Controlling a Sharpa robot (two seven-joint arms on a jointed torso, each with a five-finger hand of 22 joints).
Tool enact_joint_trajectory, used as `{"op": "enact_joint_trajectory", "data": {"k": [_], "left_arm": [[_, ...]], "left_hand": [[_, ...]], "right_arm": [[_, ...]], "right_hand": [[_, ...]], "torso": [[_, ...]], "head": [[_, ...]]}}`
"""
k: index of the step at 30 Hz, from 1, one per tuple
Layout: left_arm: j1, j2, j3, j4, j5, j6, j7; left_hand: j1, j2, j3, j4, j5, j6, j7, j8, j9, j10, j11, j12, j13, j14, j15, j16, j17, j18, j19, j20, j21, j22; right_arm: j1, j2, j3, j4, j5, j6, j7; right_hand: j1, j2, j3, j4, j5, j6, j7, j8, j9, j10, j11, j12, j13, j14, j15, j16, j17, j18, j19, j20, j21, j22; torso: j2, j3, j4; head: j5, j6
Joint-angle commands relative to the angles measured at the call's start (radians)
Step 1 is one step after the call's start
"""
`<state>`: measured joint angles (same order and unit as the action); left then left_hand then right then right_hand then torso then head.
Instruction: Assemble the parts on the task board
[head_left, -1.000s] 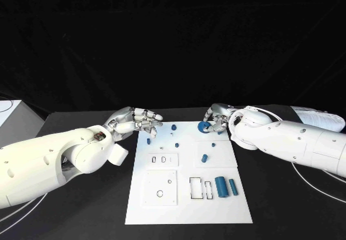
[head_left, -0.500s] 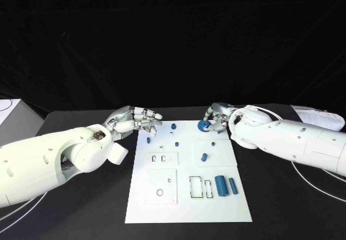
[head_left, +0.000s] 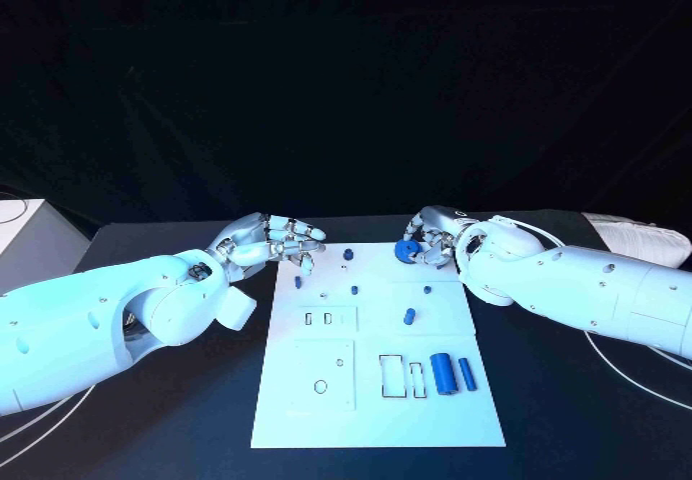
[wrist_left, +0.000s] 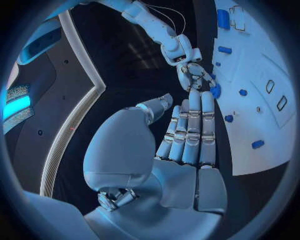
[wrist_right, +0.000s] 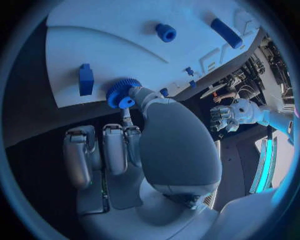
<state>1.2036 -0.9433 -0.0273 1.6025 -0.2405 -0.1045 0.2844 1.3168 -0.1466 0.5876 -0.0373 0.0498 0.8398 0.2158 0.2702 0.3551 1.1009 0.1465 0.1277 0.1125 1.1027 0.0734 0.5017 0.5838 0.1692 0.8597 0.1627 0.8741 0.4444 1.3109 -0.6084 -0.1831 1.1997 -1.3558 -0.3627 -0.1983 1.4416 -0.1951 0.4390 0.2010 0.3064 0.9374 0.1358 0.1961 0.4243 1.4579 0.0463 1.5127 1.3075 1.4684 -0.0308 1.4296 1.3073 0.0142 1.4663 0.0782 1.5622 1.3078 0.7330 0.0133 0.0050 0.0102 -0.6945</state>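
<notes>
Task board (head_left: 378, 400), white plate, lies lengthwise at the middle of the black bench (head_left: 577, 420), its long axis running from the robot's body toward the far edge. Right hand (head_left: 428, 243) at the far right corner of the board, pinching a blue toothed gear (head_left: 408, 251) between thumb and a fingertip; the right wrist view shows the gear (wrist_right: 122, 93) held just at the board's edge with its flat face roughly toward the camera, other fingers curled below it; whether it touches the board cannot be told. Left hand (head_left: 277, 240) hovers at the far left corner of the board, fingers pressed together side by side and lightly curled, holding nothing, as the left wrist view (wrist_left: 187, 135) confirms. Two blue cylinders (head_left: 453, 372) lie side by side near the right edge, toward the near end, long axes along the board's length, beside narrow rectangular slots (head_left: 402, 375) that look unfilled. A short oblong piece (head_left: 410, 317) lies loose at mid-board, long axis roughly along the board. Several small blue pegs (head_left: 353, 290) stand or lie across the far half; whether each is seated cannot be told. The square recessed panel (head_left: 320, 374) at left shows open holes. Judged progress: early; most parts appear loose and most slots open; the gear is in hand and not yet set on a post; cylinders, oblong piece and remaining slots are left to do
</notes>
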Motion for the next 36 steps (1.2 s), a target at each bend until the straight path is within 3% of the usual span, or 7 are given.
{"op": "enact_joint_trajectory", "data": {"k": [1,8,14,26,30,36], "left_arm": [[0.001,0.001,0.000,0.000,-0.006,0.017,0.007],[0.001,0.003,0.000,-0.001,-0.005,0.018,0.006],[0.001,0.005,0.000,-0.001,-0.005,0.017,0.006],[0.001,0.007,0.000,0.002,-0.005,0.016,0.006],[0.001,0.007,0.000,0.004,-0.001,0.016,0.005],[0.001,0.002,0.000,0.004,0.021,0.013,0.004]], "left_hand": [[0.003,0.003,-0.002,0.002,-0.001,-0.007,0.006,-0.005,0.001,-0.008,0.002,-0.007,-0.001,0.008,-0.003,-0.004,0.001,0.014,0.008,0.000,0.002,-0.001],[0.003,0.003,-0.002,0.002,-0.001,-0.007,0.006,-0.005,0.001,-0.008,0.002,-0.007,-0.001,0.008,-0.003,-0.004,0.001,0.014,0.008,0.000,0.002,-0.001],[0.002,0.004,-0.002,0.003,-0.001,-0.008,0.006,-0.005,0.002,-0.009,0.001,-0.007,-0.002,0.009,-0.003,-0.006,0.002,0.014,0.008,0.000,0.001,-0.002],[0.003,0.004,-0.001,0.002,-0.001,-0.008,0.005,-0.005,0.002,-0.009,0.001,-0.007,-0.002,0.009,-0.003,-0.007,0.002,0.015,0.008,0.000,0.001,-0.002],[0.003,0.004,-0.001,0.002,-0.001,-0.008,0.005,-0.005,0.002,-0.009,0.001,-0.007,-0.002,0.009,-0.003,-0.007,0.002,0.015,0.008,0.000,0.001,-0.002],[0.005,0.004,-0.001,0.001,-0.001,-0.007,0.005,-0.005,0.002,-0.009,0.001,-0.006,-0.002,0.009,-0.003,-0.008,0.002,0.015,0.009,0.000,0.001,-0.002]], "right_arm": [[0.003,-0.002,0.001,0.018,-0.035,-0.092,0.001],[0.009,0.006,0.003,0.069,-0.066,-0.152,0.003],[0.008,0.045,0.003,0.080,-0.081,-0.160,0.002],[-0.010,0.134,0.002,0.059,-0.086,-0.081,-0.009],[-0.016,0.149,0.002,0.053,-0.086,-0.051,-0.014],[-0.020,0.160,0.002,0.051,-0.090,-0.014,-0.023]], "right_hand": [[-0.019,0.008,0.014,-0.002,0.003,0.029,-0.020,0.066,0.018,0.001,-0.009,-0.007,0.143,0.063,-0.007,-0.003,0.117,-0.009,0.095,-0.008,-0.004,0.249],[-0.041,-0.003,0.033,-0.014,-0.004,0.020,-0.019,0.072,0.019,0.001,-0.008,-0.007,0.143,0.063,-0.006,-0.005,0.116,-0.009,0.094,-0.008,-0.006,0.248],[-0.058,-0.010,0.051,-0.026,0.000,0.006,-0.015,0.072,0.016,-0.004,-0.005,-0.011,0.138,0.063,-0.003,-0.007,0.114,-0.008,0.092,-0.006,-0.008,0.246],[-0.081,-0.016,0.064,-0.036,-0.018,-0.004,-0.011,0.073,0.013,-0.008,-0.002,-0.014,0.134,0.063,0.000,-0.008,0.113,-0.008,0.091,-0.003,-0.009,0.244],[-0.083,-0.016,0.066,-0.037,-0.020,-0.005,-0.011,0.073,0.013,-0.009,-0.001,-0.014,0.133,0.063,0.001,-0.008,0.113,-0.008,0.091,-0.003,-0.009,0.244],[-0.084,-0.017,0.067,-0.038,-0.021,-0.006,-0.011,0.073,0.012,-0.013,-0.001,-0.016,0.130,0.063,0.001,-0.009,0.112,-0.007,0.090,-0.002,-0.011,0.243]], "torso": [[-0.001,-0.0006,-0.0005],[0.000,-0.0005,0.0004],[0.002,-0.0005,0.0025],[0.005,0.0001,0.0015],[0.005,0.0003,0.0029],[0.004,0.0011,0.0000]], "head": [[0.000,0.002],[0.000,0.010],[0.002,0.012],[0.008,0.009],[0.008,0.006],[0.007,0.003]]}}
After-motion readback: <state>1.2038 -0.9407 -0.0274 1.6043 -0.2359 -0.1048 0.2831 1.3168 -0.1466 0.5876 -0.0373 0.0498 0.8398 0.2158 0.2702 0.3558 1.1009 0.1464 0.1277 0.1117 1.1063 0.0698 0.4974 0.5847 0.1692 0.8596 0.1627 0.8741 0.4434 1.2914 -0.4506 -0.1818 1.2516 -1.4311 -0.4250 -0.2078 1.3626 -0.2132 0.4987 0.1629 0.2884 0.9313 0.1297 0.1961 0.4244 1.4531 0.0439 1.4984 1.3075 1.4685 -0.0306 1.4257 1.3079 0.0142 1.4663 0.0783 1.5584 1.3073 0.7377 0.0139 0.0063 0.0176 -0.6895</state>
